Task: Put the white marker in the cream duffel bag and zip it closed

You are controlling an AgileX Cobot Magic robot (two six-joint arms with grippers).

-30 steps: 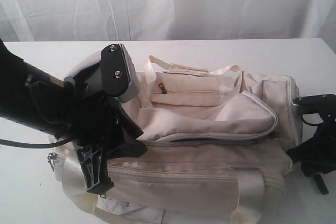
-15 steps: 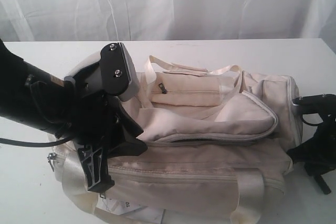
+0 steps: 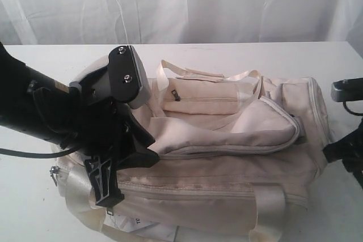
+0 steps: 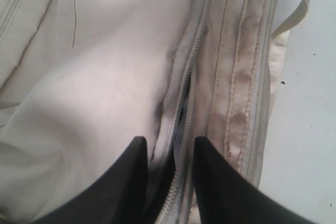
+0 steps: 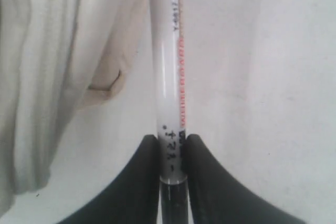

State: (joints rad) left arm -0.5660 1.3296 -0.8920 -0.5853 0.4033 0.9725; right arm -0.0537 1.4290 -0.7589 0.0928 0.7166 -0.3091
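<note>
The cream duffel bag (image 3: 227, 179) lies across the table with its top flap partly lifted and a dark gap beneath. My left gripper (image 3: 105, 188) is held above the bag's left part. In the left wrist view it (image 4: 168, 145) is open, its fingers either side of the grey zipper (image 4: 189, 72) and a fold of fabric. My right gripper (image 5: 171, 145) is shut on the white marker (image 5: 169, 77), near where the white barrel meets the dark cap. It holds the marker over the table beside the bag's right end (image 5: 47, 77). In the exterior view the right gripper (image 3: 346, 154) sits at the frame's right edge.
White table (image 3: 45, 219) on all sides of the bag, with a white curtain (image 3: 187, 4) behind. A pale webbing handle (image 3: 210, 75) lies over the bag's top. White paper tags (image 3: 153, 232) show under the bag's front edge.
The right gripper has shut on the marker and moved right, toward the frame edge. The bag's right end has shifted slightly. The left arm has not moved.
</note>
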